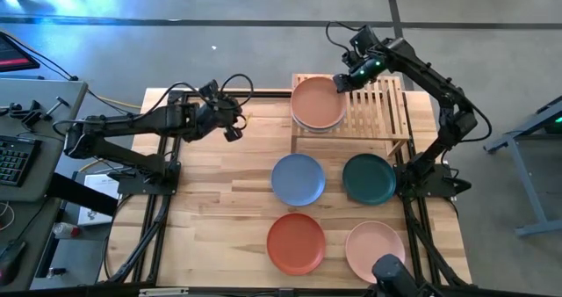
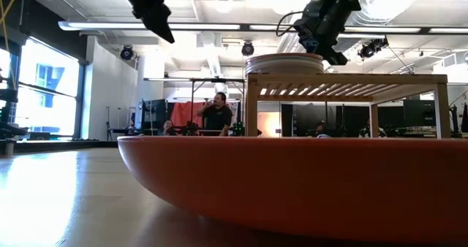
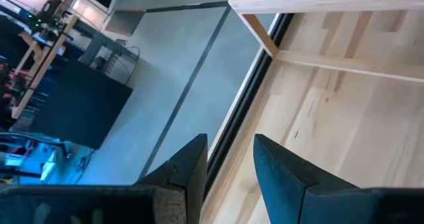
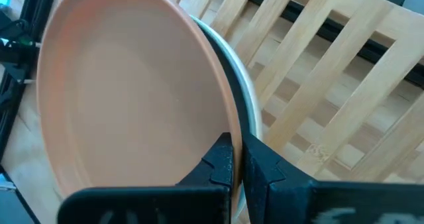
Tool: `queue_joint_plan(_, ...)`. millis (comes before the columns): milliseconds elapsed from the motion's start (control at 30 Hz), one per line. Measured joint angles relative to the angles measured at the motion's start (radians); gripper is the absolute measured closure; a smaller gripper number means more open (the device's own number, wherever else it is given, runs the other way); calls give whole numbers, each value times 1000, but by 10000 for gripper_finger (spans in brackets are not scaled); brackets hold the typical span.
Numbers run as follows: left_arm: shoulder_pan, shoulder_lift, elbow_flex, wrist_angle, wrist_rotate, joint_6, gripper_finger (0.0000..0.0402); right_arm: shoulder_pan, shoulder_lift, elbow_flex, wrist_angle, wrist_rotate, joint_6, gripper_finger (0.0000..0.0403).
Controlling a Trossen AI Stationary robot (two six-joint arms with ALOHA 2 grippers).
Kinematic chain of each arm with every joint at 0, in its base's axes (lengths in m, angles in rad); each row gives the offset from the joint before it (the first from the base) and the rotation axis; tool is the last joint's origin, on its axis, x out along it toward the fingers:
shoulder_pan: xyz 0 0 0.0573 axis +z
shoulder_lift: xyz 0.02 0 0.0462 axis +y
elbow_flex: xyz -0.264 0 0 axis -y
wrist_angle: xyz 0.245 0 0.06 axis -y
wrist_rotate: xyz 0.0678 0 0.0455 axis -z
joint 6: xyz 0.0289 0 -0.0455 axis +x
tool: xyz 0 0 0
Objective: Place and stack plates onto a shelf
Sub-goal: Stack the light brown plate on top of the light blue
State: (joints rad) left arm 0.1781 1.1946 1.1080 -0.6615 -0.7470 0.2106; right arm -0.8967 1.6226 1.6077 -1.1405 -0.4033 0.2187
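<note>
On the shelf (image 1: 373, 112) at the desk's (image 1: 211, 209) far edge, the right gripper (image 1: 344, 80) has its fingers clenched on the rim of the peach plate (image 1: 317, 102), apparently seating it squarely on the stack, while the left gripper (image 1: 230, 121), fingers slightly parted and empty, hangs aside.

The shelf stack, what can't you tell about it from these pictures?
- How many plates lie under the peach plate: covered from above in the high view, merged rims in the low view.
- Whether the right gripper pinches the rim: its jaws hide the contact in the right wrist view.
</note>
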Motion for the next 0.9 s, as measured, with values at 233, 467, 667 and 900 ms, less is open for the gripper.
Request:
queue_joint_plan(233,7,0,0,16,5,0,289,0,0,0,0,0,-1,403)
queue_joint_plan(467,6,0,0,17,5,-2,289,1,0,0,-1,0,-15,402)
queue_joint_plan(667,6,0,0,17,5,-40,289,15,0,0,-1,0,-26,399)
queue_joint_plan(900,6,0,0,23,5,-43,289,35,0,0,2,8,-37,345)
